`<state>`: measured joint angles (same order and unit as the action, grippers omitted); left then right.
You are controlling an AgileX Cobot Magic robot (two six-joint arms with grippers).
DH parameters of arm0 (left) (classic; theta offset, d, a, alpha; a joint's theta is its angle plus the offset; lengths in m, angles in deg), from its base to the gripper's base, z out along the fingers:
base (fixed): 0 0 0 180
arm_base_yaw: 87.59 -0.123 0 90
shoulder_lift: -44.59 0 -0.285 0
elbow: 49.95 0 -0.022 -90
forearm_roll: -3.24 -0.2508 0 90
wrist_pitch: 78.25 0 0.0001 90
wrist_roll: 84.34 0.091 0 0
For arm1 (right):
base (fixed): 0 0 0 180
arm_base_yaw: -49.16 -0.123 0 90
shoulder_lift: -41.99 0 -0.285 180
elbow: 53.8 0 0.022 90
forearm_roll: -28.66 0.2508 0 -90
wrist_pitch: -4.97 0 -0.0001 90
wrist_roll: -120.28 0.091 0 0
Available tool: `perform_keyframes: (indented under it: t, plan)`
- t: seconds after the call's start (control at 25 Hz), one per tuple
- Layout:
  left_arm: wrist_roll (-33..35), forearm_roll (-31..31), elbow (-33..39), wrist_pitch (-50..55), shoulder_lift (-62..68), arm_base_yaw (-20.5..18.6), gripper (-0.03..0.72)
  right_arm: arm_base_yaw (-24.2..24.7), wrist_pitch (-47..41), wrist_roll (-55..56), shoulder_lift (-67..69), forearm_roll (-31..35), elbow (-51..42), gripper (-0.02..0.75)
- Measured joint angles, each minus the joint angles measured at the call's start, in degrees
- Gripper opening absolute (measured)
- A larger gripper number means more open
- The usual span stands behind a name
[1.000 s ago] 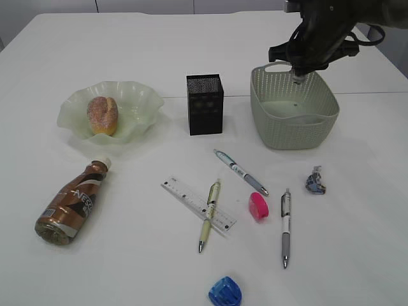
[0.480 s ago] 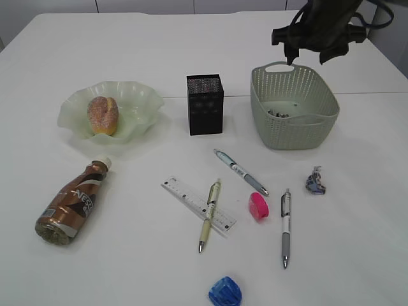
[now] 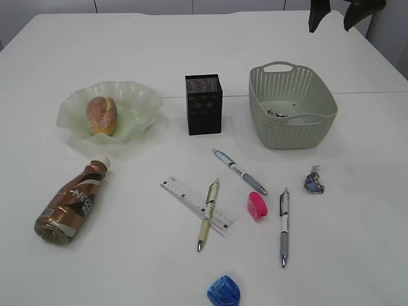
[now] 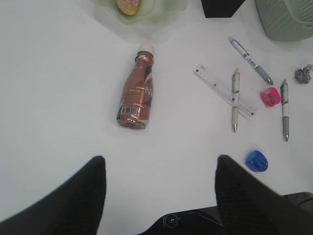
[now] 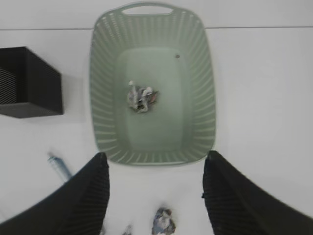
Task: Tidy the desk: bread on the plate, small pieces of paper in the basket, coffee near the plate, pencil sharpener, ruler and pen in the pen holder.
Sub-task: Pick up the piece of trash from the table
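right claw (image 3: 338, 14): cut by top edge | plate (image 4: 166, 9): wholly in view | basket (image 4: 288, 22): wholly in view

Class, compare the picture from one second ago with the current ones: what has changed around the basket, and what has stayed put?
The right end effector, which was low over the basket, has risen up and away, open. A crumpled paper piece now lies inside. The second paper piece, pens, ruler, sharpeners, bottle and bread have not moved.

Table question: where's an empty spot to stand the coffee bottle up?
Bare table lies between the plate, the pen holder and the lying coffee bottle. It is crowded around the ruler, pens and pink sharpener.
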<state>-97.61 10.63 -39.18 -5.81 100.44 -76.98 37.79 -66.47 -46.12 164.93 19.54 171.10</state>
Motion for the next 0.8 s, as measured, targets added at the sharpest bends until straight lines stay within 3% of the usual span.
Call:
perform_keyframes:
  t: [0.2,0.52,0.8]
  plan:
    - [0.0,-0.1,0.0,0.0,0.0,0.0,0.505,0.0,-0.1,-3.8,-5.9,6.3,-7.4,0.463]
    - [0.0,-0.1,0.0,0.0,0.0,0.0,0.506,-0.1,0.3,-6.7,-20.3,6.6,-31.2,0.462]
    - [0.0,0.0,0.0,0.0,0.0,0.0,0.506,-0.1,13.0,-5.1,-21.7,4.6,-46.6,0.459]
